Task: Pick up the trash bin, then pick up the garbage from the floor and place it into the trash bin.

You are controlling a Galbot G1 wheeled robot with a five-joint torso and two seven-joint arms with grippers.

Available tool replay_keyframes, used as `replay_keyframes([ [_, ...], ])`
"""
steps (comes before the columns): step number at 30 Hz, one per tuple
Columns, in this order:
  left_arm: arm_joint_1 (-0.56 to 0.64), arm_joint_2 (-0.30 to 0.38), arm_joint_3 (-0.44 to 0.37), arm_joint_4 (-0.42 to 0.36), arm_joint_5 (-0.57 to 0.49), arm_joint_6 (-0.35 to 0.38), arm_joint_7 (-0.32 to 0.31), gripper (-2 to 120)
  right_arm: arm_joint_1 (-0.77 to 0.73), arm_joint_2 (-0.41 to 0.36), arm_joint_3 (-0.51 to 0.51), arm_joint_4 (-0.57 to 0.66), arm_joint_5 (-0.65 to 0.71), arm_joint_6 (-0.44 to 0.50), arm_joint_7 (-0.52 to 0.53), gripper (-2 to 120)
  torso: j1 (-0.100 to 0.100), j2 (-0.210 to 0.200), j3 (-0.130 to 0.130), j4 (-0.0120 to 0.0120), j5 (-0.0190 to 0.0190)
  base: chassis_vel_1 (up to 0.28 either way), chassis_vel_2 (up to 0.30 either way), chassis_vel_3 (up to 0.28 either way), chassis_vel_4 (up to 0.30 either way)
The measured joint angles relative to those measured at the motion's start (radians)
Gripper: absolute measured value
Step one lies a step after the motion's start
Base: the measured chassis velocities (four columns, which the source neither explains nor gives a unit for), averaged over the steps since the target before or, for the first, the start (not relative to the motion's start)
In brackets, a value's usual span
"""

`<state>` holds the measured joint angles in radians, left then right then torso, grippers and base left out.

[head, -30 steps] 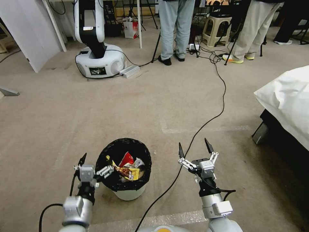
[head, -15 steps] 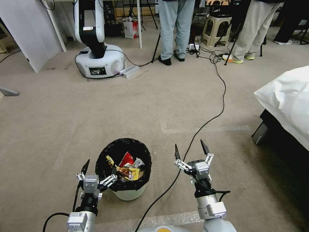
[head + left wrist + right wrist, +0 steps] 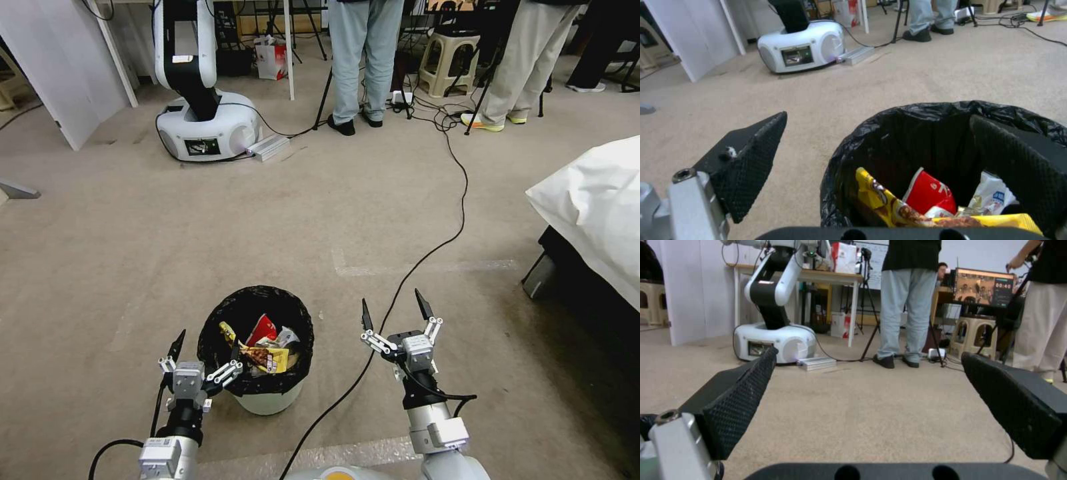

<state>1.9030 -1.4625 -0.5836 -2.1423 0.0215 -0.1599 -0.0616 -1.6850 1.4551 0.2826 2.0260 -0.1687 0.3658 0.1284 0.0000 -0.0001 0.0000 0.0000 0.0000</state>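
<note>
Standing on the carpet, the small round white plastic trash bin (image 3: pixel 263 373) is straddled at its 8 o'clock rim by the spread left gripper (image 3: pixel 200 357); garbage (image 3: pixel 263 350) is held inside; right gripper (image 3: pixel 393 313), at 3 o'clock, is splayed empty.

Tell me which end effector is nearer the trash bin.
Left. The left end effector straddles the trash bin rim, one finger inside, open. The right end effector hangs open off to the bin's right, over the carpet.

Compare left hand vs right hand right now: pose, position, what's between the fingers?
The left hand straddles the rim of the trash bin, one finger outside, one inside over the garbage; the right hand has only carpet and the black cable beneath it. The left hand sits nearer the robot; the right hand reaches farther forward. Both are open, fingers pointing forward, holding nothing.
</note>
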Motion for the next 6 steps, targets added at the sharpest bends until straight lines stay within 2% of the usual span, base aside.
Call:
replay_keyframes([
  [6,0.000,0.000,0.000,0.000,-0.001,0.001,-0.001,100,0.000,0.000,0.000,0.000,0.000,0.000,0.000,100,0.000,0.000,0.000,0.0000,0.0000,0.000,0.000,0.000,0.000],
])
